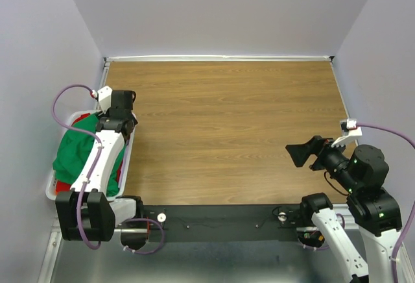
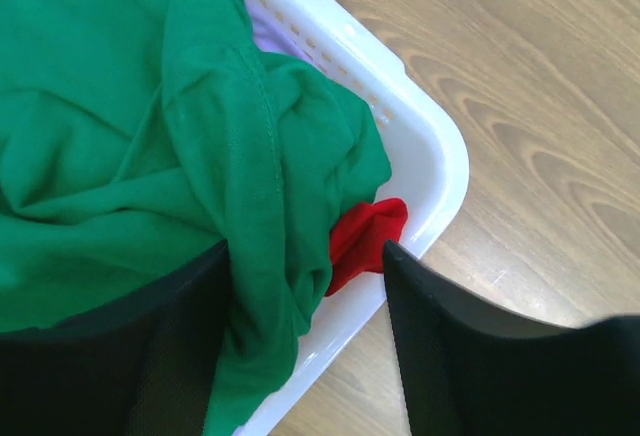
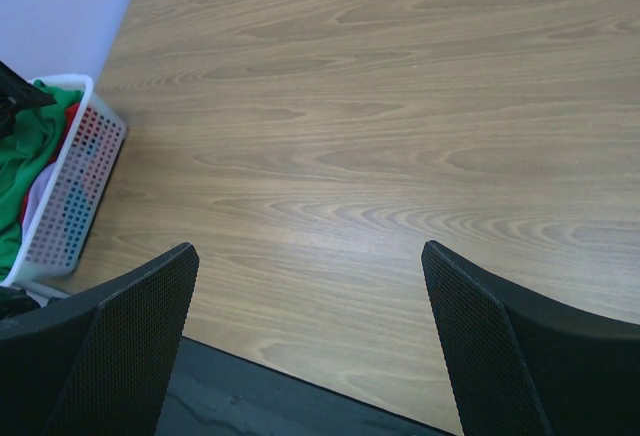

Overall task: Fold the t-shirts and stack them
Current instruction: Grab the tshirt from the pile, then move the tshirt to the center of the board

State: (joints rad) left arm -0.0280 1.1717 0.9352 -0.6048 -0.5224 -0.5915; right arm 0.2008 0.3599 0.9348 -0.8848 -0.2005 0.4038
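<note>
Since left pincer (image 2: 305, 249) gapes wide w/ nothing gripped yet, green t-shirt (image 2: 120, 136) bunched between its fingers in basket (image 2: 430, 156), I'd drop lower, pinch one fold, skip red t-shirt (image 2: 365, 236) beside right finger; right pincer (image 3: 308, 248) wide open, empty, above worktop (image 3: 400, 106).

no readable text, no labels, no brands, no numbers, no signs
</note>
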